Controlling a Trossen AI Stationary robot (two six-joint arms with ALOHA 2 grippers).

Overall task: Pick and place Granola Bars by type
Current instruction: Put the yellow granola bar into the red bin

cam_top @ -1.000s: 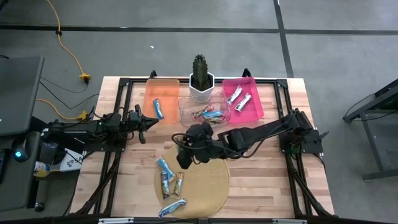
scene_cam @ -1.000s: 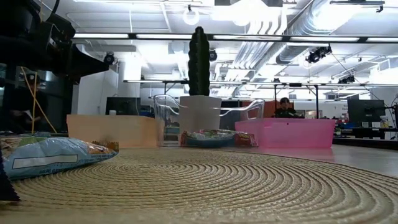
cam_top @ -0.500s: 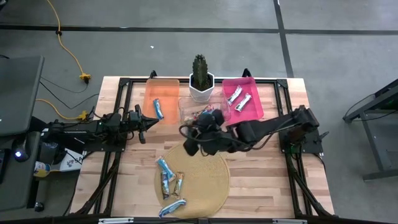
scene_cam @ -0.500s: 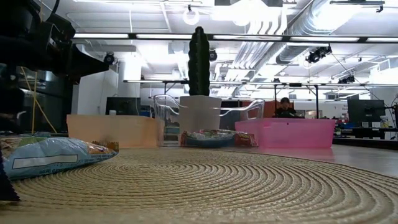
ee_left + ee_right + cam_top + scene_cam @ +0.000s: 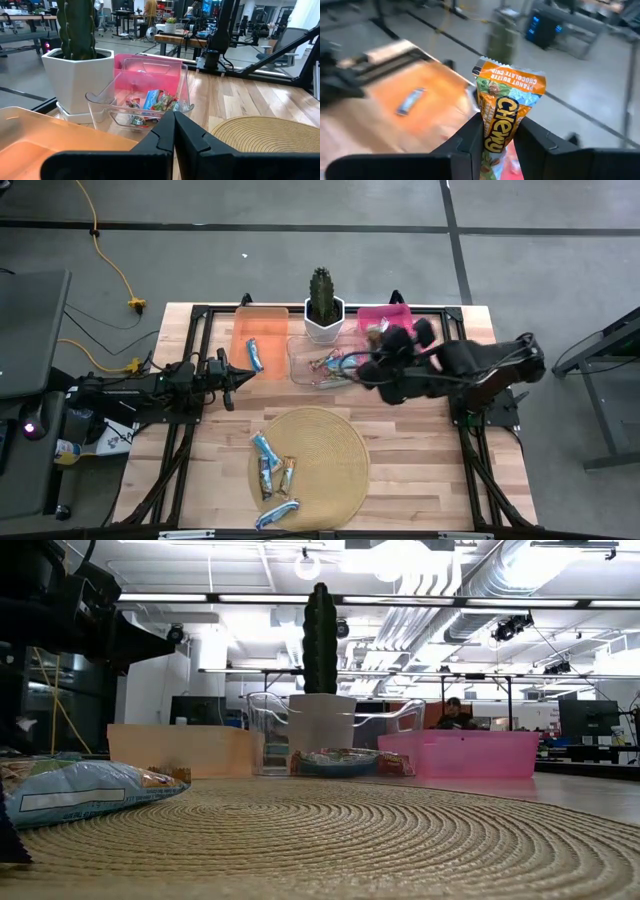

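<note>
My right gripper is shut on an orange-brown "Chewy" granola bar and hangs high over the clear bin and the pink bin. Three bars lie flat on the round woven mat, and a blue one lies at its near edge. A blue bar lies in the orange bin, and several lie in the clear bin. My left gripper waits shut at the table's left, pointing level toward the bins. My right gripper pinches the bar's lower part between its two fingers. The bar runs along the fingers and sticks out well past their tips, its printed face toward the wrist camera. It is lifted clear of the table and bins.
A cactus in a white pot stands at the far edge between the orange and pink bins, just behind the clear bin. My right arm covers most of the pink bin. Bare wood lies right of the mat.
My right gripper has risen off the mat with the orange-brown bar and swung toward the table's far right, ending over the clear and pink bins. It has turned and rolled on the way. Its grip has stayed shut.
</note>
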